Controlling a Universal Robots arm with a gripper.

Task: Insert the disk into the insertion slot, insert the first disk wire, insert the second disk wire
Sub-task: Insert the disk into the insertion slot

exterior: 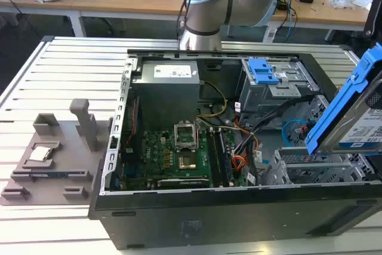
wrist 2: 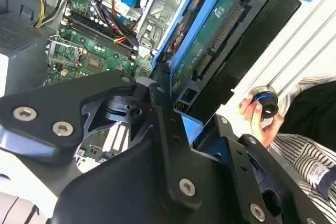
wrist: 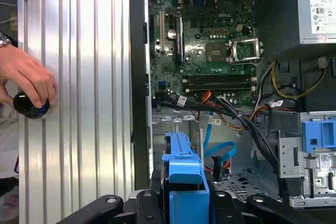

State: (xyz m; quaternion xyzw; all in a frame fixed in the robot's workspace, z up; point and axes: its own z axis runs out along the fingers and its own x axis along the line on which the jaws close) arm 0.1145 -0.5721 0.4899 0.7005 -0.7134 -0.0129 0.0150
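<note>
In the exterior view we see the disk held aloft and tilted at that view's right edge. It hangs above the insertion slot and is not yet in it, so we judge the first step is in hand. In the second wrist view the gripper clamps one end of the disk, circuit-board side showing. In the first wrist view the disk stands edge-on in that hold, near the loose cables. In our judgement, seating it calls for squaring it with the opening, clear of those cables.
</note>
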